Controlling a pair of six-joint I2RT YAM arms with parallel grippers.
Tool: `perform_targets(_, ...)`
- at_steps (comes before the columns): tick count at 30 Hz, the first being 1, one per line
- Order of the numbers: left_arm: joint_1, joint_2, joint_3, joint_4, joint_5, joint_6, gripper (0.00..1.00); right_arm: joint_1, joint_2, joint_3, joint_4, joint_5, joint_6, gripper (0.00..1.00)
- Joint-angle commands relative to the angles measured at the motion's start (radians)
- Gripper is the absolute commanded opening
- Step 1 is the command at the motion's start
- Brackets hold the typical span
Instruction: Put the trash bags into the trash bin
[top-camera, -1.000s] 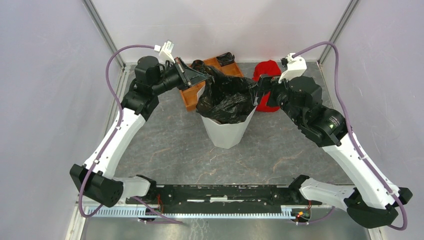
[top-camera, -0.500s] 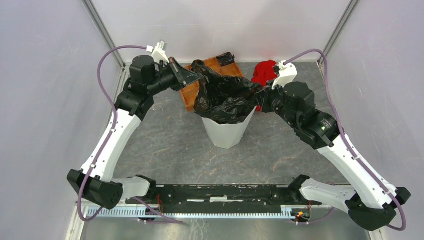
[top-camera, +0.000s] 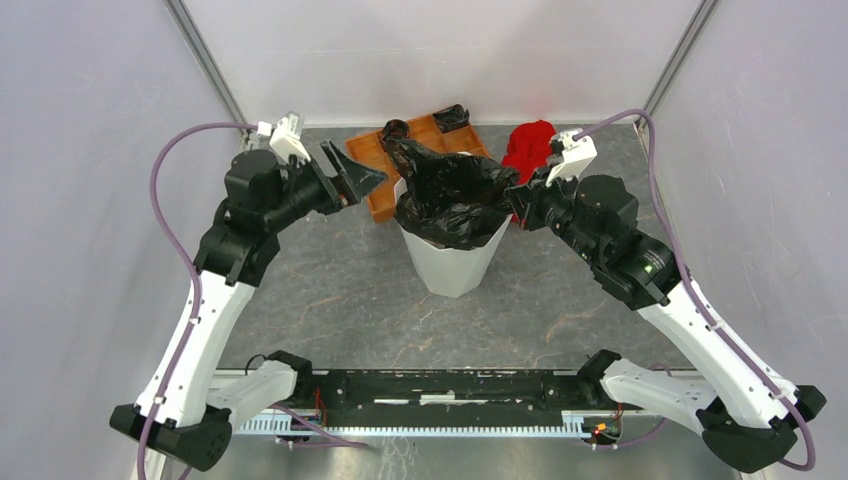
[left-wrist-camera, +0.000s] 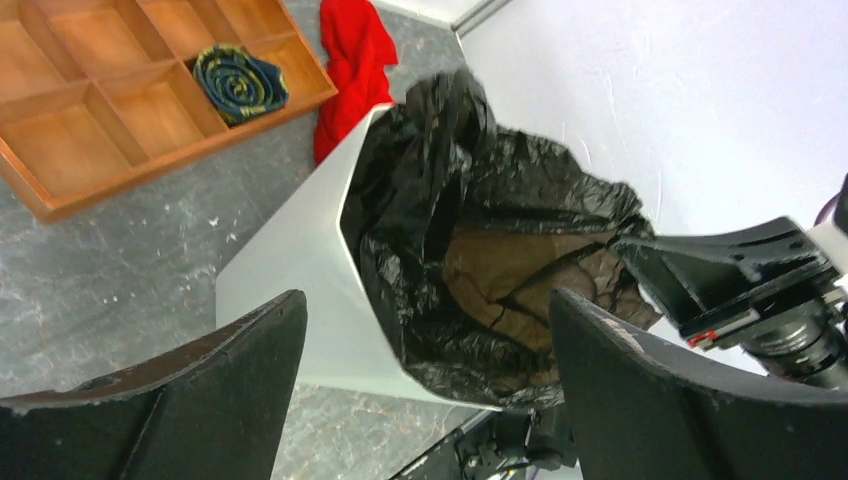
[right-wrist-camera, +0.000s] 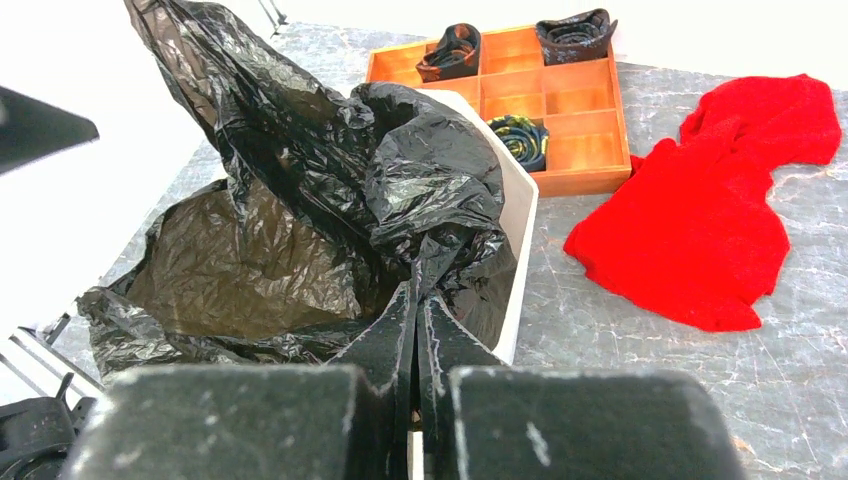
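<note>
The glossy black trash bag (top-camera: 450, 195) sits crumpled in the mouth of the white trash bin (top-camera: 455, 265), with a flap rising over the far rim. My left gripper (top-camera: 352, 172) hangs open to the left of the bin, holding nothing and apart from the bag. In the left wrist view its fingers (left-wrist-camera: 230, 370) frame the trash bin wall (left-wrist-camera: 300, 250) and the trash bag (left-wrist-camera: 470, 230). My right gripper (top-camera: 515, 197) is at the bin's right rim. In the right wrist view the right gripper (right-wrist-camera: 416, 290) is shut on a pinched fold of the trash bag (right-wrist-camera: 300, 230) just inside the trash bin rim (right-wrist-camera: 522, 225).
An orange-brown compartment tray (top-camera: 385, 185) with rolled dark items lies behind and left of the bin. A red cloth (top-camera: 530, 148) lies at the back right, close to my right arm. Grey walls and metal posts enclose the table on three sides.
My left gripper opened, let go of the bag and drew back to the left. The bag's left side sank onto the bin. My right gripper closed on the bag's right edge.
</note>
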Motion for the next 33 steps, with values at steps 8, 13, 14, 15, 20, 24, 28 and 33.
perform_targets(8, -0.133, 0.004, -0.086, -0.023, -0.052, 0.002, 0.69, -0.003, -0.019, 0.003, 0.066, -0.031, -0.013, 0.0)
perform_targets(13, -0.285, 0.064, -0.002, -0.13, -0.273, 0.061, 0.61, -0.002, -0.017, 0.006, 0.064, -0.042, -0.012, 0.0)
perform_targets(14, -0.305, 0.064, 0.005, -0.142, -0.304, 0.066, 0.59, -0.002, -0.017, 0.006, 0.065, -0.042, -0.013, 0.0)
perform_targets(15, -0.316, 0.065, 0.007, -0.15, -0.312, 0.066, 0.56, -0.003, -0.018, 0.006, 0.066, -0.041, -0.014, 0.0)
perform_targets(20, -0.321, 0.065, 0.006, -0.148, -0.348, 0.056, 0.38, -0.002, -0.022, -0.003, 0.07, -0.036, -0.019, 0.0)
perform_targets(24, -0.322, 0.067, 0.034, -0.134, -0.368, 0.061, 0.31, -0.003, -0.025, -0.009, 0.068, -0.037, -0.022, 0.0)
perform_targets(28, -0.323, 0.08, 0.058, -0.136, -0.367, 0.069, 0.25, -0.002, -0.028, -0.011, 0.063, -0.036, -0.028, 0.0)
perform_targets(33, -0.324, 0.045, 0.071, -0.134, -0.38, 0.072, 0.09, -0.003, -0.026, -0.002, 0.045, -0.008, -0.061, 0.01)
